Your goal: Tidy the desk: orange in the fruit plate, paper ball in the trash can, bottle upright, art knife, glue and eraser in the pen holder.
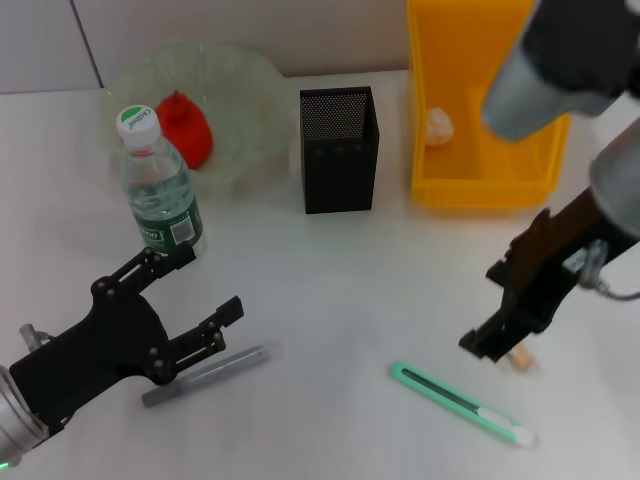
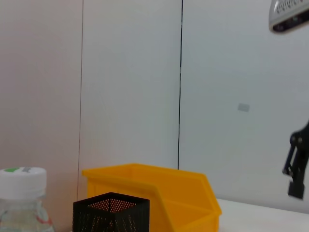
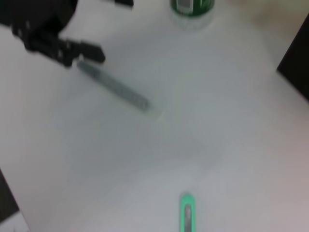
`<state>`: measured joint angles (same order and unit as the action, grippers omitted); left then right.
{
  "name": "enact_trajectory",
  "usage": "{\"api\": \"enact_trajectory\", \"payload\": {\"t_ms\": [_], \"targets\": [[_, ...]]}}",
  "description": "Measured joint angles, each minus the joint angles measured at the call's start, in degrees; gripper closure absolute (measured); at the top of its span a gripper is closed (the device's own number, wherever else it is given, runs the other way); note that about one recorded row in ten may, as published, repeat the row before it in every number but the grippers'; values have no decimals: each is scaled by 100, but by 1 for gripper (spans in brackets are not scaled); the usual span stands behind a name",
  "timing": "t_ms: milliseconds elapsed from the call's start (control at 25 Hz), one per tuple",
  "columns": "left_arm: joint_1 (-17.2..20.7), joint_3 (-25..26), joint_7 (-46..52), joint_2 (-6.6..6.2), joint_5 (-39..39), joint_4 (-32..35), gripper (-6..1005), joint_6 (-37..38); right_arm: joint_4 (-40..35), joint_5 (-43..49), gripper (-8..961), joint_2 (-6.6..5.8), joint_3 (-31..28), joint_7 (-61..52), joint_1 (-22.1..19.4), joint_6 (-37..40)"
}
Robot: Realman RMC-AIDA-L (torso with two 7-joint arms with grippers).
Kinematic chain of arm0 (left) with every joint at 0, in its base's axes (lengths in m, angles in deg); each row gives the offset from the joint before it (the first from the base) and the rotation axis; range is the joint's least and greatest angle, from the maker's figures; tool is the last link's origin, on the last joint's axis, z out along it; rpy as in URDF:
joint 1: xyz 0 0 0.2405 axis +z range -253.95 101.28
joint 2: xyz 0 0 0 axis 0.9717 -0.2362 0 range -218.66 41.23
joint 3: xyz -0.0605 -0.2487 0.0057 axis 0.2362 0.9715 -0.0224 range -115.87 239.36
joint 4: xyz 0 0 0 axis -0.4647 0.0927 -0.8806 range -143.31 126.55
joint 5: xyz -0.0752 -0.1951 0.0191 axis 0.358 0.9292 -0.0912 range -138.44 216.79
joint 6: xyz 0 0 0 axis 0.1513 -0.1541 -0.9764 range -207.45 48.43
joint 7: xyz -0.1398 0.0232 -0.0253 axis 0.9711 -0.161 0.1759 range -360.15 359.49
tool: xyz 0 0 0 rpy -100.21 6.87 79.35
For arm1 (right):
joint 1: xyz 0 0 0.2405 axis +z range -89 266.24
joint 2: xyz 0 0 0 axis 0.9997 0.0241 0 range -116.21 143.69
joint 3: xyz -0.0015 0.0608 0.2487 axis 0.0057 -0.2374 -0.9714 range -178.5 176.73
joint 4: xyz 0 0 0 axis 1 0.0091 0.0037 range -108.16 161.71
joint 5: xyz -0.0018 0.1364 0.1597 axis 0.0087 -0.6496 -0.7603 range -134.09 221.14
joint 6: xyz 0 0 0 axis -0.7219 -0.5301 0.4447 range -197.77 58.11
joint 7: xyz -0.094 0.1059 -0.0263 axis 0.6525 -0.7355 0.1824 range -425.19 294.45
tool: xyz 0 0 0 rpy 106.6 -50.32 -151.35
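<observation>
Bright, even overhead light across the white desk, slightly washed out. Shadows soft and short: faint one under the grey stick, another beside the black mesh holder. Mild glare on the glass plate rim. Head view mostly sharp, but the right arm's grey housing near the lens is out of focus. Left wrist view clear, flat wall light. Right wrist view blurred throughout; green knife and bottle edges smeared.

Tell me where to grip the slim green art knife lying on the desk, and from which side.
Grip the slim green art knife across its narrow width near mid-body, coming straight down from above: it lies flat and diagonal on the white desk, so turn the jaws crosswise to its length.
</observation>
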<state>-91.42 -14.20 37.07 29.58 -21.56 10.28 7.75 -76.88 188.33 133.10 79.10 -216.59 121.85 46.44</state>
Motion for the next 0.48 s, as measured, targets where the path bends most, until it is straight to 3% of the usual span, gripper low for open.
{"api": "enact_trajectory", "payload": {"t_ms": [40, 240, 480], "targets": [[-2, 0, 5, 1, 0, -3, 185, -3, 169, 51, 142, 6, 355, -140, -3, -151], [5, 0, 5, 1, 0, -4, 184, -8, 642, 111, 152, 7, 865, -360, 11, -500], [31, 0, 5, 1, 1, -3, 184, -8, 1014, 178, 163, 9, 1126, -548, 5, -728]]}}
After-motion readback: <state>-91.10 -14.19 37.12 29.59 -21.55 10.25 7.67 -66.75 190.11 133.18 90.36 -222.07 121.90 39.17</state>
